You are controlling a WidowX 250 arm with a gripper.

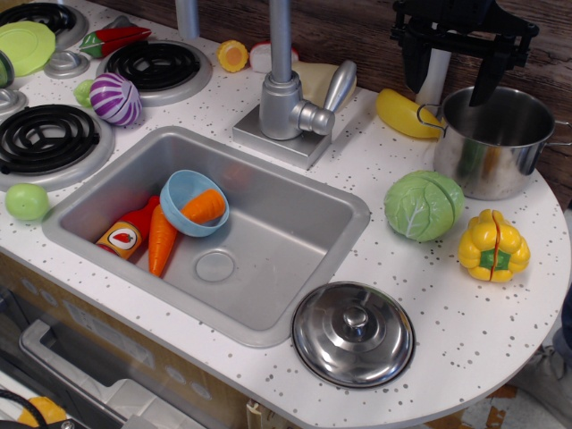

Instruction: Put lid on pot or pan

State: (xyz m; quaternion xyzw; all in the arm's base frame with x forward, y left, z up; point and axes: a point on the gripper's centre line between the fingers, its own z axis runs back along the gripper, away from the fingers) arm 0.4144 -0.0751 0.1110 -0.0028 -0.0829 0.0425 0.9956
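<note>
My gripper (454, 71) hangs open and empty above the pot (493, 141) by the back-right edge, so reaching the front-edge lid (354, 333) probably risks clipping the cabbage (424, 206).

The gripper (454, 67) is cut off by the top edge, its arm unseen. The yellow banana (402, 114) is partly hidden behind the pot (493, 143).
</note>
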